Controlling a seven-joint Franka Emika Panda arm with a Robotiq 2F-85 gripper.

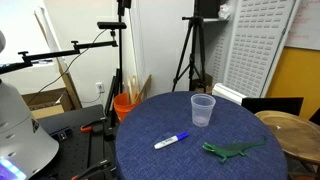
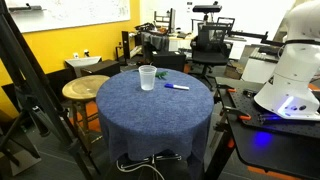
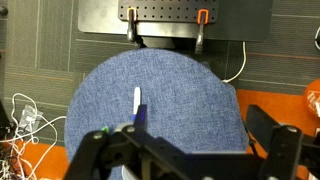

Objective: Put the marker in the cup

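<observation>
The marker (image 1: 171, 141), white with a blue cap, lies flat on the round table with a blue cloth (image 1: 170, 160), near its middle. It also shows in an exterior view (image 2: 177, 87) and in the wrist view (image 3: 137, 105). The translucent cup (image 1: 203, 110) stands upright and empty, apart from the marker, nearer the table's edge; it also shows in an exterior view (image 2: 147, 78). My gripper (image 3: 190, 160) hangs high above the table, open and empty, its dark fingers spread at the bottom of the wrist view. The gripper is out of frame in only one exterior view.
A green toy lizard (image 1: 233, 150) lies on the cloth near the marker. An orange bucket (image 1: 125, 105) stands on the floor behind the table. A round wooden stool (image 2: 85, 90) stands beside the table. Tripods and chairs stand around.
</observation>
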